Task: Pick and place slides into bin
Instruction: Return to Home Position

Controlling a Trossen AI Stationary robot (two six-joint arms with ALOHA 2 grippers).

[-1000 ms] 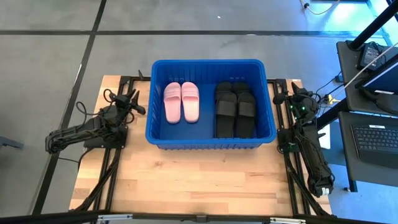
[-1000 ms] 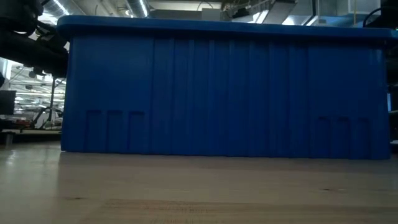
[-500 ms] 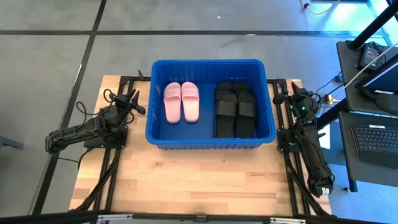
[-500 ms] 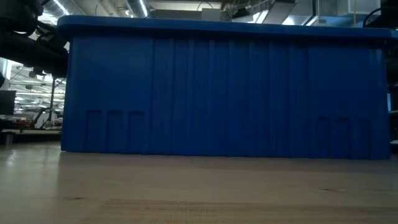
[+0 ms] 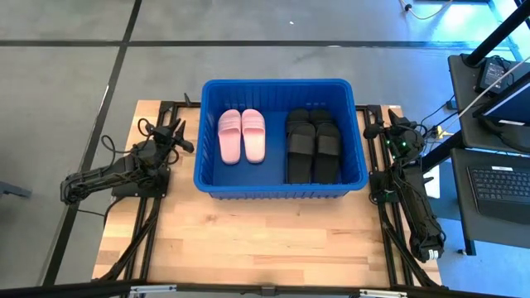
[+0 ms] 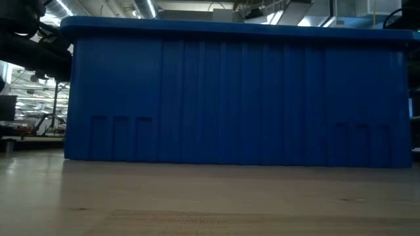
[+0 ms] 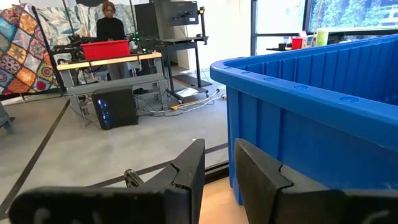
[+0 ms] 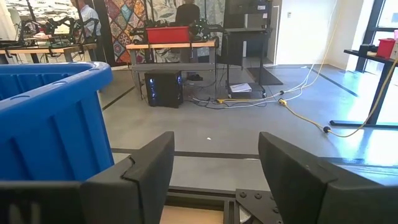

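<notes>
**Pink and black slides in the blue bin, both grippers empty at the table's sides**

On the table [image 5: 248, 240], against the middle of its far edge: the bin [image 5: 281, 189], long side set left to right. Inside, in the left half, the pink slides [image 5: 242, 136], flat on the floor, straps up, side by side and touching, nearer the far wall than the near one. In the right half, the black slides [image 5: 313, 145], also straps up and side by side, an upper two lying on two more, with the lower ends peeping out toward the far wall. Between pink and black, a strip of bare blue floor.

Seen from table height, nothing of the contents: only the ribbed near wall and rolled rim across almost the whole width, flat on the wood.

Near the table's left edge, beside the bin's left wall and apart from it: the left gripper [image 5: 172, 132], fingers [image 7: 189, 165] parted by only a narrow gap, pinching nothing. Near the right edge, beside the bin's far right corner and likewise clear of it: the right gripper [image 5: 396, 129], fingers [image 8: 149, 165] spread wide, nothing between them.

Beyond the table, on a workbench [image 7: 112, 61], a red tub [image 7: 104, 48], contents out of sight. Behind it, a person [image 7: 111, 18] in dark clothes.
</notes>
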